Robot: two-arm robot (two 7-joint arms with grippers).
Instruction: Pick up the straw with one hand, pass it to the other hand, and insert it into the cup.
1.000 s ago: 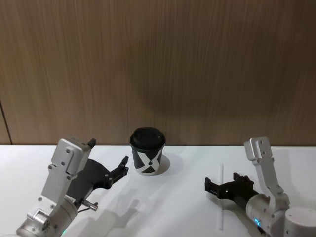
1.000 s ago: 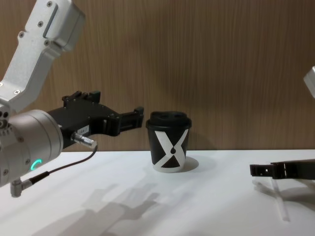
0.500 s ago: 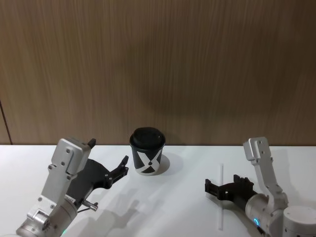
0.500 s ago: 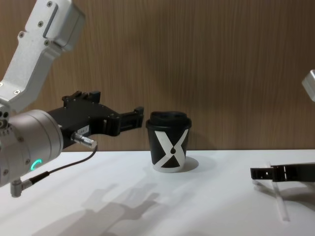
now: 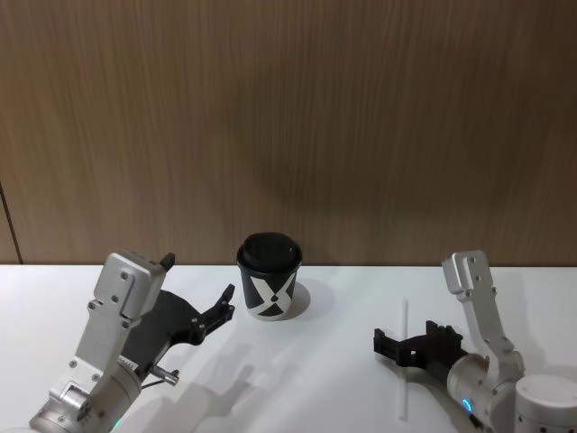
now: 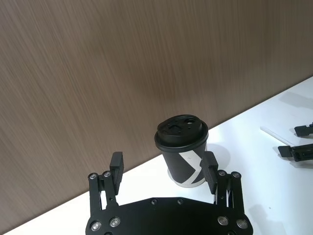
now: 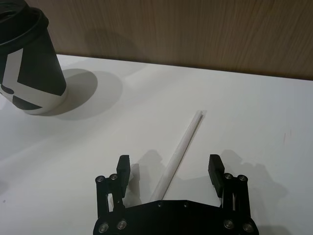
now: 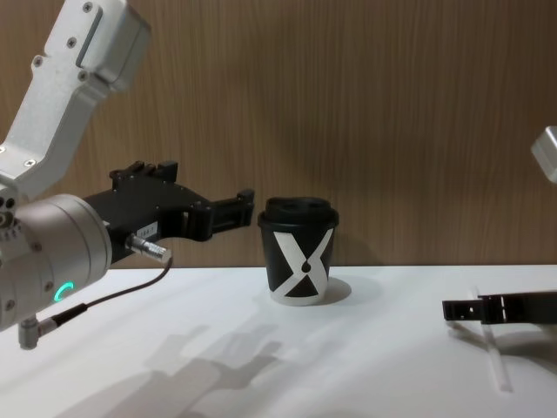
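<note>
Nothing was accomplished yet: the straw lay flat on the desk, well right of the cup. The right end effector hung low over the straw's near end, jaws apart and straddling it, apparently not gripping. The left end effector, jaws also apart, hovered just left of the cup.

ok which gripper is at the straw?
The right gripper: open, low, jaws either side of the straw. The left gripper is open beside the cup.
</note>
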